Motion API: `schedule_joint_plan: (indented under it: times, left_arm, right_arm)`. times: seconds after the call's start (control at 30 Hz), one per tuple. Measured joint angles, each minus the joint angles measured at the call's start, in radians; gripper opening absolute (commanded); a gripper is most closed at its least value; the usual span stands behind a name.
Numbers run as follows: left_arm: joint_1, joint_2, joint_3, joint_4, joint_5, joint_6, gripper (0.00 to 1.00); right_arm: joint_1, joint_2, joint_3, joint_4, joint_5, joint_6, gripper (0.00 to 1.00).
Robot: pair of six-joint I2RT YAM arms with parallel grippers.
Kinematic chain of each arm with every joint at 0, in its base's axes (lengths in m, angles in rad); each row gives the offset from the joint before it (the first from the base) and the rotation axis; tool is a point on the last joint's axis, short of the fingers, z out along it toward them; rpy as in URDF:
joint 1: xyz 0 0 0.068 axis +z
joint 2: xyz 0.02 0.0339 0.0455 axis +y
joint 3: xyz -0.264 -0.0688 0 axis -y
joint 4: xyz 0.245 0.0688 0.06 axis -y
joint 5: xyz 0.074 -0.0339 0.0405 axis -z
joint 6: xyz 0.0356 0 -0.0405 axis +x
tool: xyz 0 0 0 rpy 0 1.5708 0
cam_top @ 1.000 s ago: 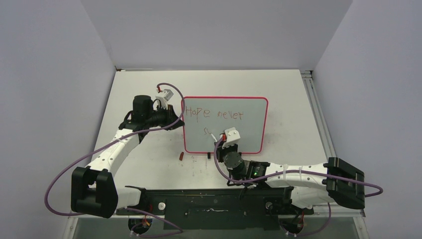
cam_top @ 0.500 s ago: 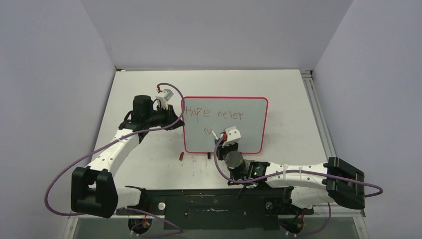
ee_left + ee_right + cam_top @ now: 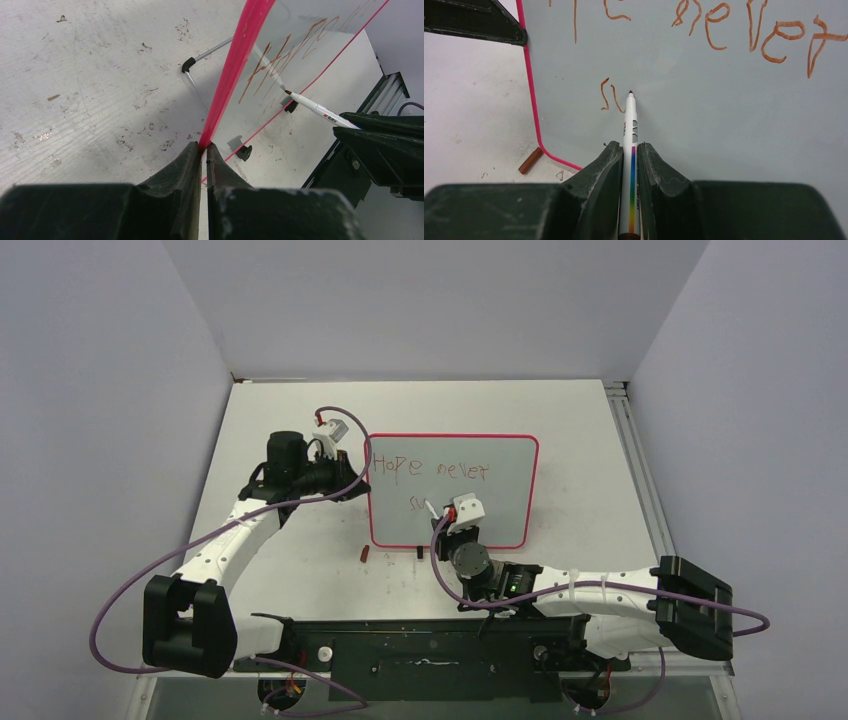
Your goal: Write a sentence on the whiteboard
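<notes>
From above, the right gripper (image 3: 447, 523) covers the whiteboard's (image 3: 505, 505) lower middle, and the second line of the sentence (image 3: 460, 472) is only just begun. The right wrist view cuts off the first word's top, and the marker's (image 3: 629, 117) rear end is buried in that gripper

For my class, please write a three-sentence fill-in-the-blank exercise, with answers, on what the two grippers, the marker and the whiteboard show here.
1. The left gripper is shut on the whiteboard's thin ___ frame.
2. The right gripper is shut on the marker, whose barrel bears a ___-coloured stripe.
3. The top line of the sentence reads Hope ___.

Missing words: pink; rainbow; never.
</notes>
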Motion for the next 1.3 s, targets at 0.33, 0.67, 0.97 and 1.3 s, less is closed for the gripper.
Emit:
schedule_joint_plan:
  times: [0.33,0.67,0.97,1.3]
  left_arm:
    - [0.000,0.000,0.000,0.000,0.000,0.000,0.03]
    - [0.000,0.000,0.000,0.000,0.000,0.000,0.03]
    - [0.000,0.000,0.000,0.000,0.000,0.000,0.03]
    - [0.000,0.000,0.000,0.000,0.000,0.000,0.03]
  right_arm:
    - [0.002,0.000,0.000,-0.010,0.000,0.027,0.05]
    - [0.014,0.000,-0.002,-0.041,0.008,0.058,0.05]
    - [0.025,0.000,-0.010,-0.072,0.019,0.087,0.05]
    - [0.034,0.000,-0.016,-0.084,0.030,0.093,0.05]
